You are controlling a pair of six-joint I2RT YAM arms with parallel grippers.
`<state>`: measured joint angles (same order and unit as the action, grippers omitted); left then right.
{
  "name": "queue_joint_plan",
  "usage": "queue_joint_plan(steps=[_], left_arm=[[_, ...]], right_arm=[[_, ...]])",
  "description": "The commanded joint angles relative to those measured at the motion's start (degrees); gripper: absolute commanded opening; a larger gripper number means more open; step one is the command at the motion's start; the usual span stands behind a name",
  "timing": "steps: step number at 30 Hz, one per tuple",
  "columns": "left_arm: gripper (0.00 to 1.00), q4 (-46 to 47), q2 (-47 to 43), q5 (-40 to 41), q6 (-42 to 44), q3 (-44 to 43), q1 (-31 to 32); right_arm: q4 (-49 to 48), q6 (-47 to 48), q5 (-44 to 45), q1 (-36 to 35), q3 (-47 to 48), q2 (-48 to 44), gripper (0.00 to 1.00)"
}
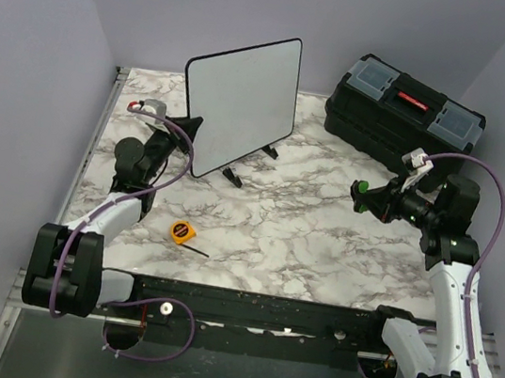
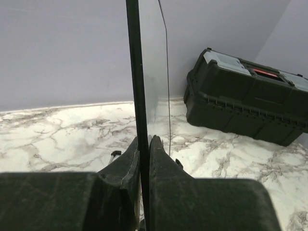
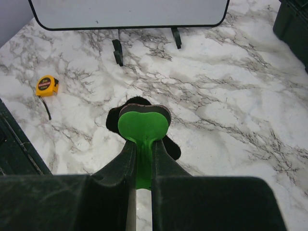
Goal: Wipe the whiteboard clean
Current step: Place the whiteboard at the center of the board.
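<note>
**Whiteboard clamped left, eraser held right**

The whiteboard (image 1: pixel 242 102) stands upright on its wire stand (image 1: pixel 232 177) at the far left-centre of the bench (image 1: pixel 323 228). The left end effector (image 2: pixel 144 144) is clenched on the board's left edge. The right end effector (image 3: pixel 143 144) grasps a green eraser (image 3: pixel 143 126), well apart from the board. A black toolbox (image 1: pixel 405 112) sits far right and a yellow tape measure (image 1: pixel 182 232) near left.

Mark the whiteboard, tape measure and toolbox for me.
whiteboard (image 1: pixel 241 107), top external view, centre of the white face.
tape measure (image 1: pixel 182 231), top external view, yellow case.
toolbox (image 1: pixel 404 117), top external view, black lid near its middle.
</note>
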<state>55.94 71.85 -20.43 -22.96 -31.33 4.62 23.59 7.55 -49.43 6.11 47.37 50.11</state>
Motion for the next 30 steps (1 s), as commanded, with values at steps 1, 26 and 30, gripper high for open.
queue_joint_plan(steps=[1,26,30], left_arm=[[0.03,-10.65,1.6,-4.05,7.42,-0.46,-0.4],[0.11,-23.23,-1.28,-0.11,6.7,-1.69,-0.49],[0.12,-25.02,-1.27,-0.06,6.61,-2.24,-0.49]], right_arm=[[-0.92,0.27,-0.98,0.37,-0.78,-0.8,0.01],[-0.92,0.27,-1.23,0.37,-0.75,-0.8,0.01],[-0.92,0.28,-1.21,0.36,-0.74,-0.98,0.01]])
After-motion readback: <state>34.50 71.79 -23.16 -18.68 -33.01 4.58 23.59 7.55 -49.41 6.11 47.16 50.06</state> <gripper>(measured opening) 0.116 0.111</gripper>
